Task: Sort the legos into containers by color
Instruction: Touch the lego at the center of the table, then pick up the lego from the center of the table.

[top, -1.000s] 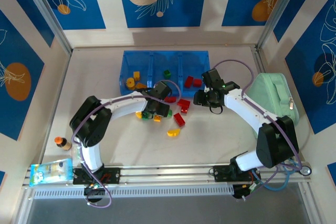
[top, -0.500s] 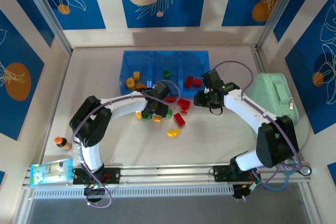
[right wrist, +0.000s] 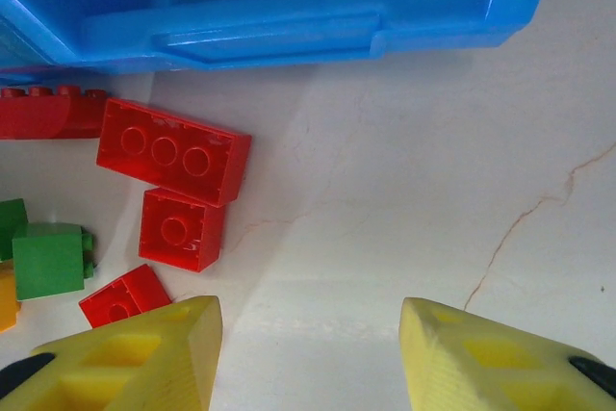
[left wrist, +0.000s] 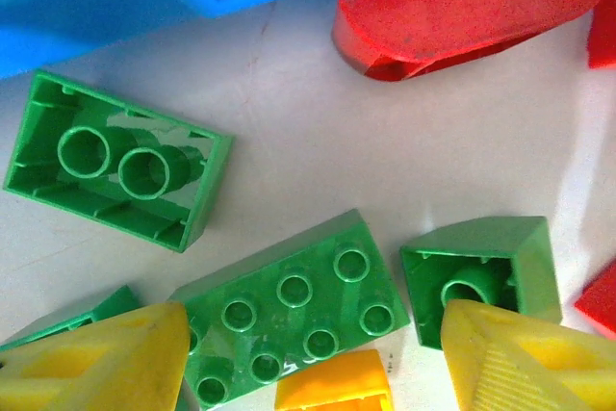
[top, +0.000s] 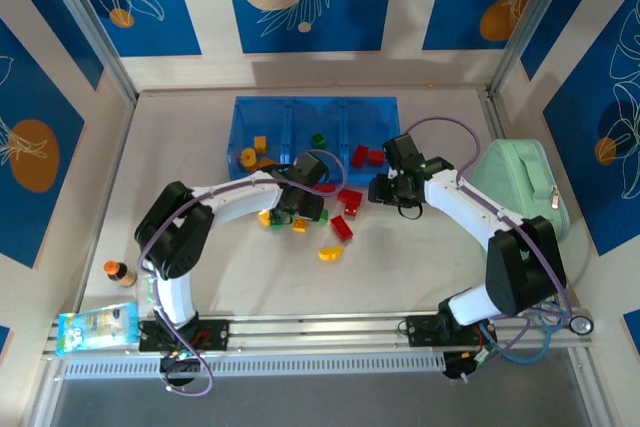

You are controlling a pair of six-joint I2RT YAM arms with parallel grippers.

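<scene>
The blue tray (top: 315, 101) holds yellow legos (top: 258, 145) in its left compartment, a green one (top: 318, 139) in the middle and red ones (top: 365, 156) on the right. Loose legos lie in front of it. My left gripper (left wrist: 308, 363) is open and low over a studs-up green brick (left wrist: 289, 320). Its fingers (left wrist: 96, 363) straddle the brick, and the right one overlaps a small green brick (left wrist: 481, 276). My right gripper (right wrist: 308, 353) is open over bare table, with red bricks (right wrist: 173, 151) to its left.
An upturned green brick (left wrist: 115, 172), an orange piece (left wrist: 332, 382) and a long red piece (left wrist: 462, 7) crowd the left gripper. A mint-green case (top: 520, 192) lies at the right. A small bottle (top: 120, 272) and a packet (top: 97, 325) sit at the near left.
My left gripper has stayed in place over the green bricks, and its jaws have narrowed a little. The right arm has barely moved.
</scene>
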